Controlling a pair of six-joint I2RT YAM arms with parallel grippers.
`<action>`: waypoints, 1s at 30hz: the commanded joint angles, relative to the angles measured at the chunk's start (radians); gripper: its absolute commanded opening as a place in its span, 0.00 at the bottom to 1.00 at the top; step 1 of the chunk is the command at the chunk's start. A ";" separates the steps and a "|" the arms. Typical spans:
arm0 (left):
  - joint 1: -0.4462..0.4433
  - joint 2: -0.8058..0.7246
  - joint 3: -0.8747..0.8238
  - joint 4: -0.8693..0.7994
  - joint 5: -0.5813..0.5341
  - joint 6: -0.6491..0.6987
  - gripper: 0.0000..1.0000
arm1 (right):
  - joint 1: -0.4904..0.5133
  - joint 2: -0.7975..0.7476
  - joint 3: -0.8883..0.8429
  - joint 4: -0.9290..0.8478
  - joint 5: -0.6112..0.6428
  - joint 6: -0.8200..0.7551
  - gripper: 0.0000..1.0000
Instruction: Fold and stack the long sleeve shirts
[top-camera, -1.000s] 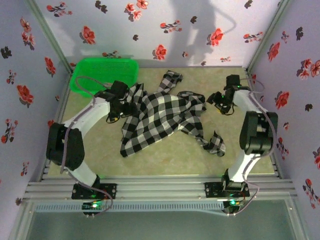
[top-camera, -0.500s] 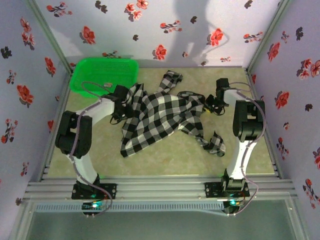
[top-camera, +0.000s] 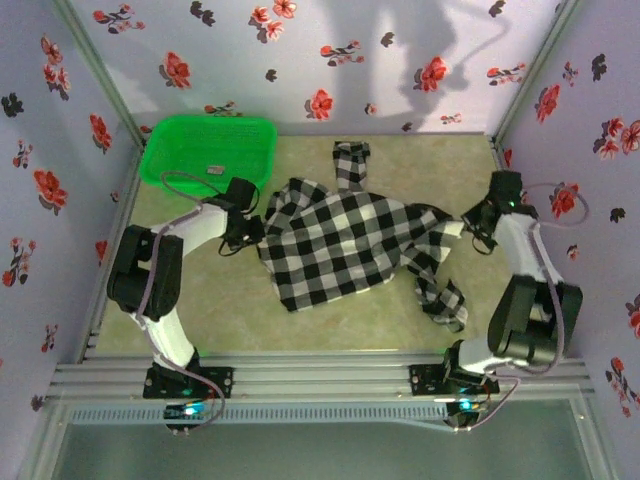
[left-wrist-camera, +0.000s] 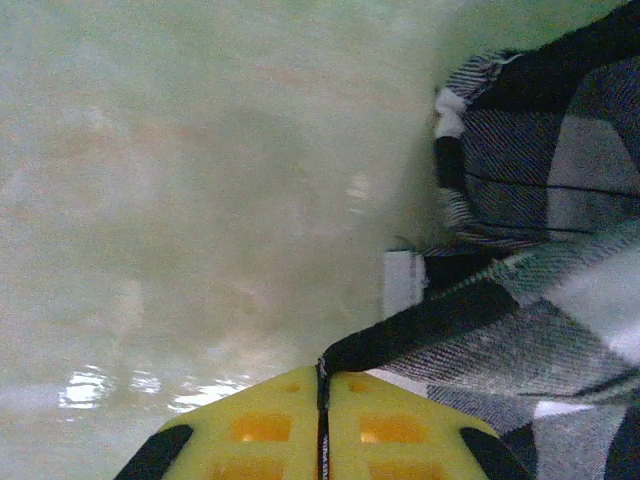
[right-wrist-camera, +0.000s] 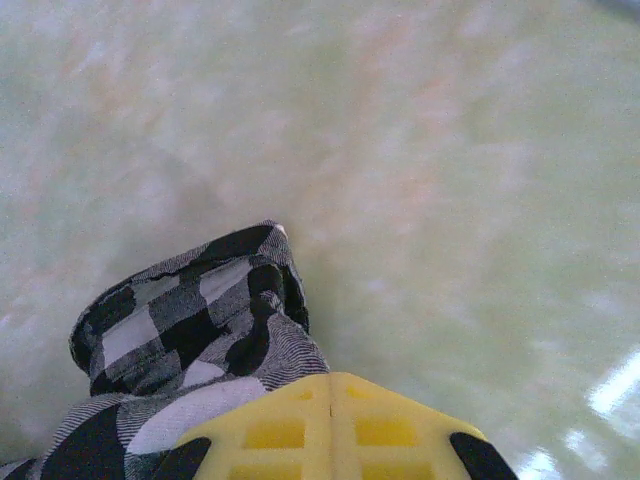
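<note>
As wrist views show, left end effector (left-wrist-camera: 322, 378) and right end effector (right-wrist-camera: 331, 388) pinch shirt (top-camera: 335, 245).

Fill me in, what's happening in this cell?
Both arms grip the black-and-white checked cloth shirt, which lies spread and crumpled on the table. The left gripper is shut on its left edge, and the right gripper is shut on cloth at its right side. No fold is made yet. The green plastic basket sits at the far-left corner.

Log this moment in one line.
left hand: shut on shirt | right hand: shut on shirt | shirt: unfolded on table
</note>
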 joint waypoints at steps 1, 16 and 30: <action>-0.051 -0.011 -0.005 0.014 0.019 -0.013 0.08 | -0.028 -0.087 -0.104 -0.123 0.116 0.044 0.00; -0.167 -0.145 0.218 -0.237 0.007 -0.119 0.82 | -0.060 -0.206 0.071 -0.272 0.107 -0.044 0.84; -0.237 -0.079 -0.175 -0.003 0.220 -0.312 0.61 | -0.082 0.218 0.169 -0.099 -0.085 -0.159 0.85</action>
